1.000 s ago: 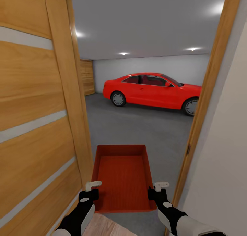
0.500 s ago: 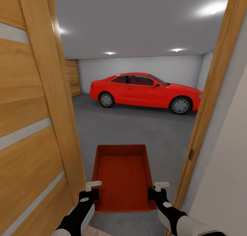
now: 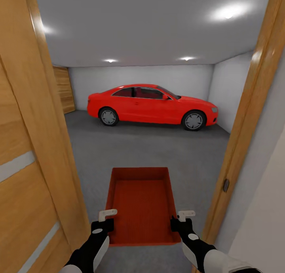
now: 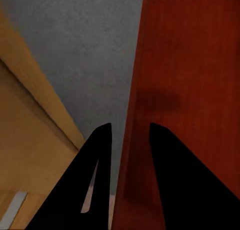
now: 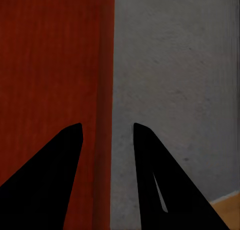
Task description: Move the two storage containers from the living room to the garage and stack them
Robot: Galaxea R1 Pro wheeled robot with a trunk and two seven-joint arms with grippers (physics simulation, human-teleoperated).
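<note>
An orange-red rectangular topless plastic bin with a finely ribbed bottom [image 3: 141, 203] is carried level in the doorway, at 6 o'clock in the head view, above the dark grey speckled concrete floor [image 3: 158, 150] of the garage. The left gripper [image 3: 106, 216] clamps the bin's left wall, one finger on each side of it, and the right gripper [image 3: 183, 217] grips the right wall likewise. The orange wooden door [image 3: 27, 166] stands open at 9 o'clock; a glossy red car [image 3: 152, 105] is parked at 12 o'clock
</note>
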